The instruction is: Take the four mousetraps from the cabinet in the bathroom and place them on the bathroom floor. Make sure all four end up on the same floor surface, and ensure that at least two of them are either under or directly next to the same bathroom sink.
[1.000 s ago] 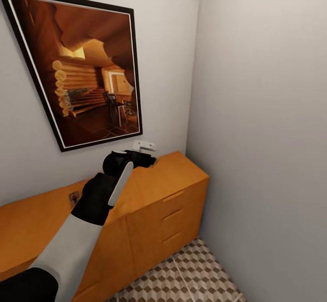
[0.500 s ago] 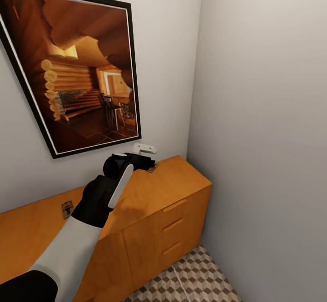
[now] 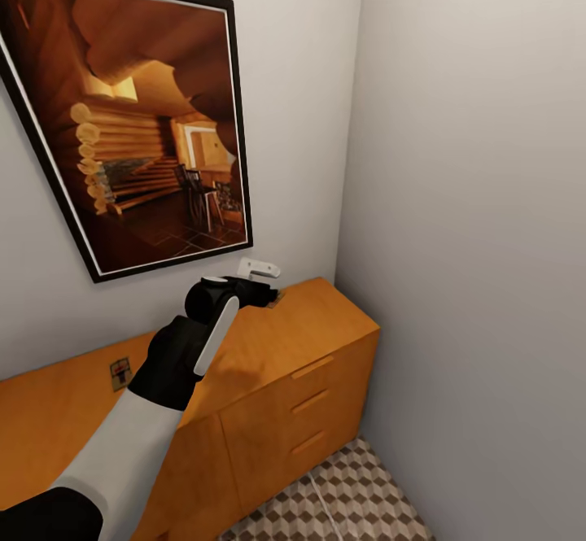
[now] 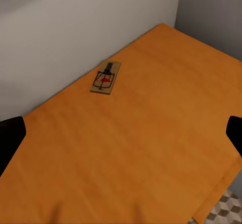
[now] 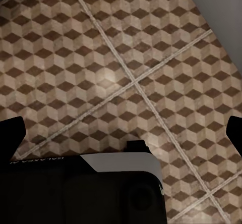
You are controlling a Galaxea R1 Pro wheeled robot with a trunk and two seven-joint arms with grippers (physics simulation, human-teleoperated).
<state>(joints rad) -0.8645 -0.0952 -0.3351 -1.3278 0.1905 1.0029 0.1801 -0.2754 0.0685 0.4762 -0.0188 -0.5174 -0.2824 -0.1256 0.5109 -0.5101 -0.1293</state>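
The orange-brown cabinet (image 3: pixel 321 321) stands against the wall under a framed picture. One mousetrap (image 3: pixel 120 373) lies on its top near the wall, to the left of my left arm. My left gripper (image 3: pixel 264 290) hovers over the right part of the top. A sliver of a second mousetrap (image 3: pixel 277 298) peeks out at its tip. In the left wrist view this mousetrap (image 4: pixel 106 76) lies flat near the wall, ahead of the left gripper (image 4: pixel 122 135), which is open and holds nothing. My right gripper (image 5: pixel 123 130) is open over the bathroom floor (image 5: pixel 126 57). The sink is out of view.
A side wall (image 3: pixel 472 240) closes the corner just right of the cabinet. A narrow strip of cube-pattern floor (image 3: pixel 342 500) shows in front of the drawers (image 3: pixel 309 403). The large framed picture (image 3: pixel 146 134) hangs above the cabinet top (image 4: pixel 151 153).
The head camera shifted a little a second ago, so the whole picture slid. My left gripper has stayed over the cabinet's right part, nearly still over the last half second.
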